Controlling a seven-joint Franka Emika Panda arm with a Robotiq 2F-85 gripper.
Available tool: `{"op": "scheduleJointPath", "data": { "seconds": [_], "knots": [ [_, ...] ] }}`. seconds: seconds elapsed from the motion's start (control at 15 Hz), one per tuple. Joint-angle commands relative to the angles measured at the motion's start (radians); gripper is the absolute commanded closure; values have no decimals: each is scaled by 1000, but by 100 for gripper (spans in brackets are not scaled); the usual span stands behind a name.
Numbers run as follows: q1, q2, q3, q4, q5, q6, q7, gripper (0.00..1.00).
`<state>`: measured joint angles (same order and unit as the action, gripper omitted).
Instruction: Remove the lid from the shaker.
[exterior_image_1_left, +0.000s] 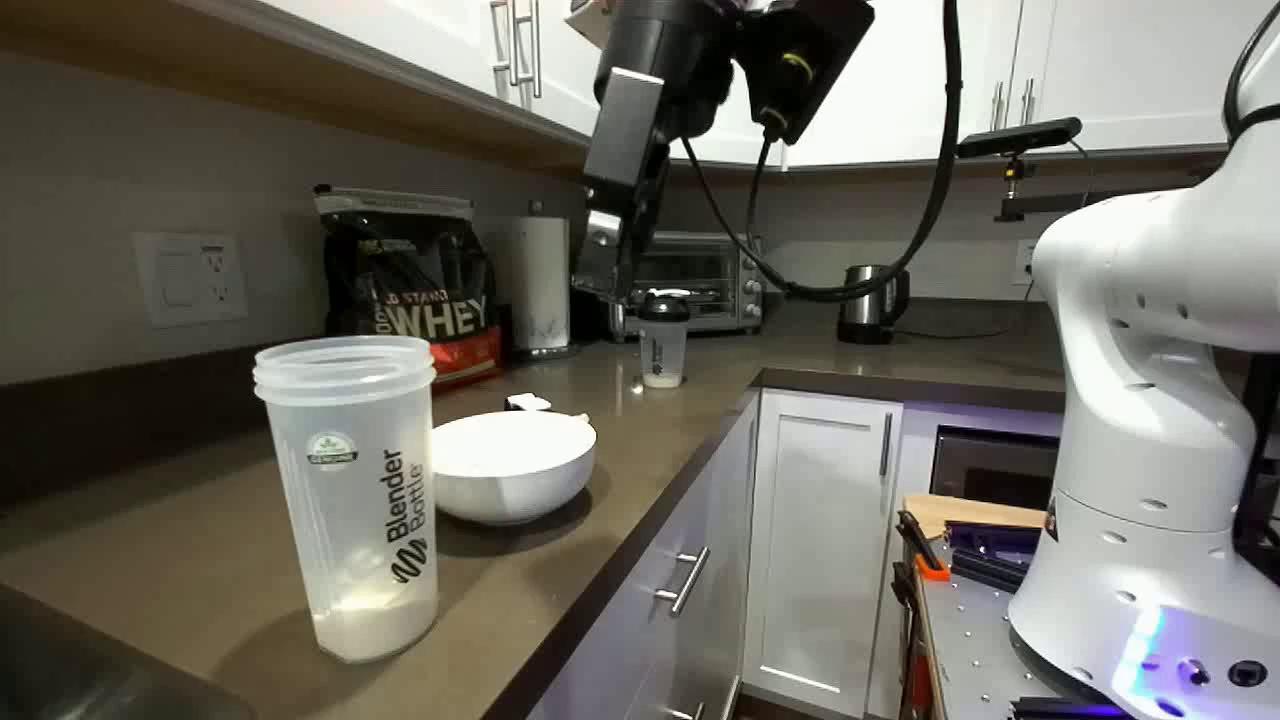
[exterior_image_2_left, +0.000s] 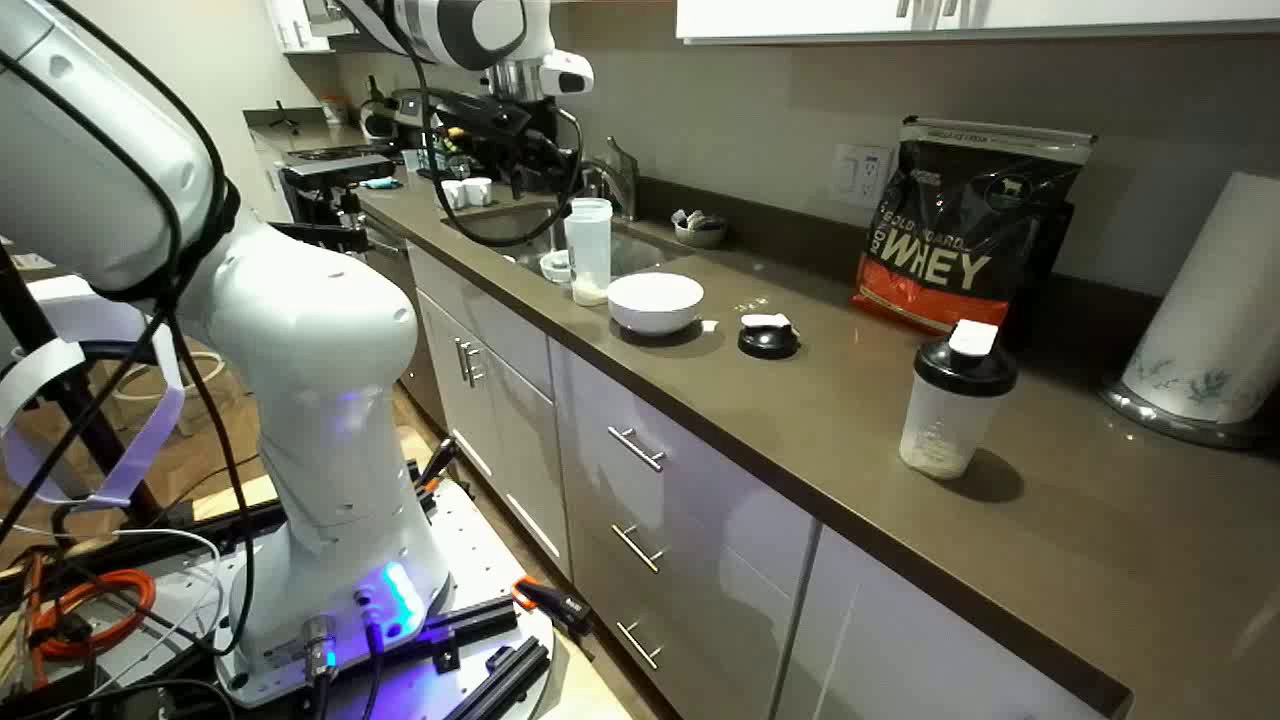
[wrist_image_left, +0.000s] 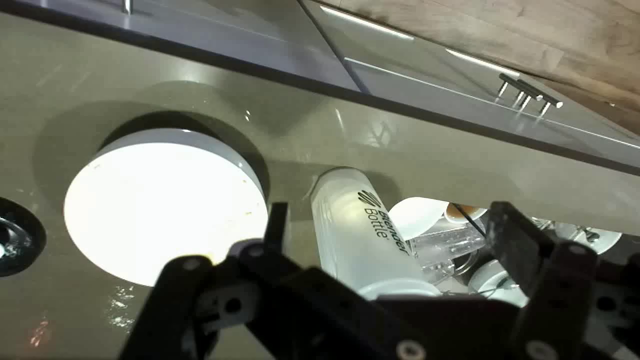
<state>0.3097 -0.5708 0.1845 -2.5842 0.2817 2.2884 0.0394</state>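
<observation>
Find lidless Blender Bottle shaker upright on counter, beside white bowl; probably light, slick, slightly flexible; take mid-wall, or loose black lid by stiff-looking rim; note gripper spread apart, holding nothing; count two shakers including lidded shaker, two lids, one whey bag, one paper-towel roll.

And in an exterior view we're low, tight in by the counter, gazing along it to the oven at the far end, robot base right. In an exterior view we look down from higher, running the reverse way toward the far sink, robot base near left! Both exterior views share bowl and bag. Wrist view: close overhead, angled down past the gripper, bowl left, floor top right.
</observation>
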Motion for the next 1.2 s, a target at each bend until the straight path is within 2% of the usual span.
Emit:
{"op": "scheduleJointPath", "data": {
  "seconds": [0.0, 0.53, 0.8, 1.13],
  "knots": [
    [-2, 0, 2, 2, 1, -3, 0, 0],
    [-10, -4, 4, -5, -11, 2, 0, 0],
    [-67, -31, -8, -22, -98, 15, -8, 0],
    [-170, -52, -69, -17, -221, 8, -21, 0]
  ]
}}
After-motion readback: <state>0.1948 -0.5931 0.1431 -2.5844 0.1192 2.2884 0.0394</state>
